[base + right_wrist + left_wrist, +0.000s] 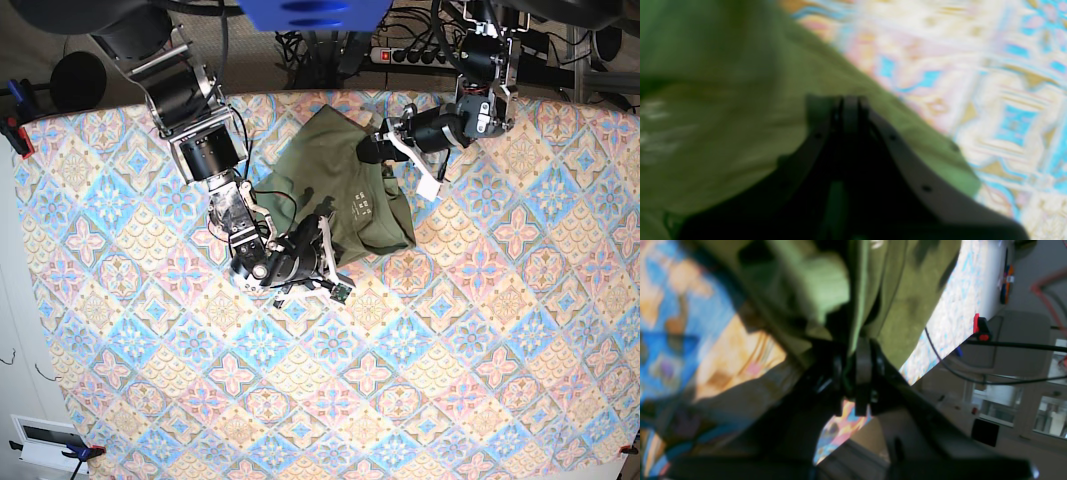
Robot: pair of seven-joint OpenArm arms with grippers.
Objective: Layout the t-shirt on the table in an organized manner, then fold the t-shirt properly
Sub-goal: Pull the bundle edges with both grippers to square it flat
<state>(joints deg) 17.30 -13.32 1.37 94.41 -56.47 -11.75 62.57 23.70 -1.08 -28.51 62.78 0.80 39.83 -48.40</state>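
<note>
The olive-green t-shirt (340, 175) lies bunched and creased on the far middle of the patterned table (450, 350). My left gripper (372, 150) is at the shirt's far right edge, and in the left wrist view it (857, 353) is shut on a fold of the t-shirt (907, 306), which rises in a ridge from the table (706, 323). At the shirt's near left edge, my right gripper (322, 232) is shut. In the blurred right wrist view it (848, 101) has its fingers pressed together on the t-shirt (740, 133), beside the bare table (973, 83).
The table's far edge runs just behind the shirt, with a power strip (400, 55) and cables beyond it. A red clamp (978, 325) grips the table's left edge, and another clamp (15, 130) sits at the same edge. Patterned cloth spreads wide in front.
</note>
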